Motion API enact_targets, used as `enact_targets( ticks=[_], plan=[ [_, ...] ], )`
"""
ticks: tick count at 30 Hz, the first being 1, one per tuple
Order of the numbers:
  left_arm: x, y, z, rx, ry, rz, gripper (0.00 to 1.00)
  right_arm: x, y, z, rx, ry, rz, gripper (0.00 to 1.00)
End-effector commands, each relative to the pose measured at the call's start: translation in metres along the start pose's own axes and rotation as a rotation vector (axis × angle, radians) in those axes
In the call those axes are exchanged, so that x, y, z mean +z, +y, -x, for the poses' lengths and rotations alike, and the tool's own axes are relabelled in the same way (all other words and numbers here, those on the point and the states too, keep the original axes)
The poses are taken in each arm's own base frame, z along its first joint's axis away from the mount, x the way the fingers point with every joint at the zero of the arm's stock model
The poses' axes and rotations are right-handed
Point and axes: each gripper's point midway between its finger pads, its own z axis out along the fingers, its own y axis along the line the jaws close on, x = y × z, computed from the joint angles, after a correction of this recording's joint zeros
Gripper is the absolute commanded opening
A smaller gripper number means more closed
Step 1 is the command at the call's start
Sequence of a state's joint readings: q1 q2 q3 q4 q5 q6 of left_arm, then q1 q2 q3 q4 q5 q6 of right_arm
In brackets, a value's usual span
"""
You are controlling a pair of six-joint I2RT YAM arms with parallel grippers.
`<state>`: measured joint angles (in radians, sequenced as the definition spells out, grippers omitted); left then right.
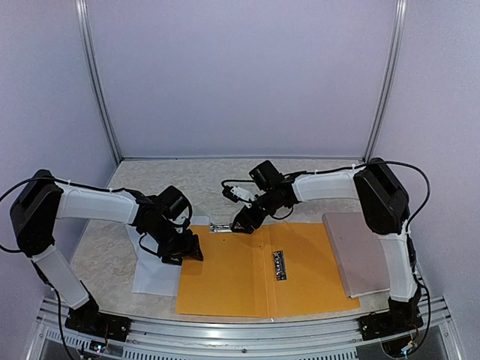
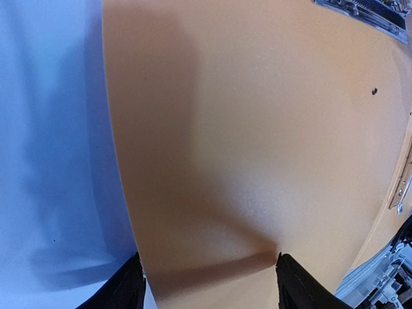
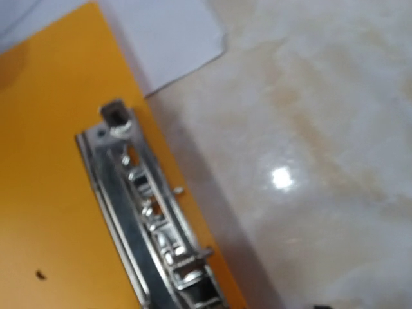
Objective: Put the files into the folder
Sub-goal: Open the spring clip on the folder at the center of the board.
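Surface (image 1: 225,180): pale, marbled, lilac walls around.
Folder (image 1: 247,277): open, centre.
Files (image 1: 154,274): left, touching the folder's edge.
Left tool (image 1: 189,253): spread wide over that edge.
Right tool (image 1: 241,223): by far-edge clip (image 3: 148,219); open wide.
Next: best pinch sheets alone.

The marbled beige bench (image 1: 187,180) lies passable behind the open orange-yellow flat folder (image 1: 225,281). A pinkish-brown flat board (image 1: 360,251) blocks the right side. The left claw (image 1: 191,253) occupies the folder's left edge, the right claw (image 1: 241,223) its far edge.
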<state>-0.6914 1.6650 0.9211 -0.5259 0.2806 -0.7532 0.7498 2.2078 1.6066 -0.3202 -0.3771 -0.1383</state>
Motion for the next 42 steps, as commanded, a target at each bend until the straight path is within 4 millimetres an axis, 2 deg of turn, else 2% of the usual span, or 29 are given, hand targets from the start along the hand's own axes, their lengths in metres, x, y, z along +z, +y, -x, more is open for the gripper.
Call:
enact_targets(
  ticks=[1,6,12,19,23,28,32,36,42],
  plan=[
    [0.004,0.006,0.0,0.018,0.009,0.046,0.68,0.014,0.009,-0.014,-0.094,0.034,0.066,0.69],
    [0.003,0.004,0.002,0.019,0.009,0.046,0.68,0.023,0.011,-0.018,-0.121,0.036,0.099,0.63],
    [0.0,0.002,0.005,0.028,-0.001,0.044,0.68,0.029,0.013,-0.029,-0.136,0.053,0.112,0.49],
    [-0.007,-0.004,0.019,0.045,-0.033,0.027,0.69,0.035,0.011,-0.041,-0.143,0.066,0.104,0.38],
    [-0.017,-0.009,0.037,0.031,-0.089,-0.021,0.69,0.039,0.006,-0.052,-0.145,0.095,0.081,0.33],
    [-0.036,-0.024,0.072,0.033,-0.191,-0.155,0.67,0.041,0.003,-0.061,-0.143,0.105,0.068,0.27],
    [-0.047,-0.041,0.099,0.051,-0.261,-0.246,0.57,0.043,0.005,-0.064,-0.136,0.103,0.084,0.23],
    [-0.039,-0.049,0.121,0.075,-0.287,-0.25,0.49,0.044,0.006,-0.065,-0.135,0.099,0.09,0.21],
    [-0.014,-0.053,0.144,0.083,-0.262,-0.229,0.37,0.043,0.006,-0.069,-0.132,0.105,0.09,0.2]
  ],
)
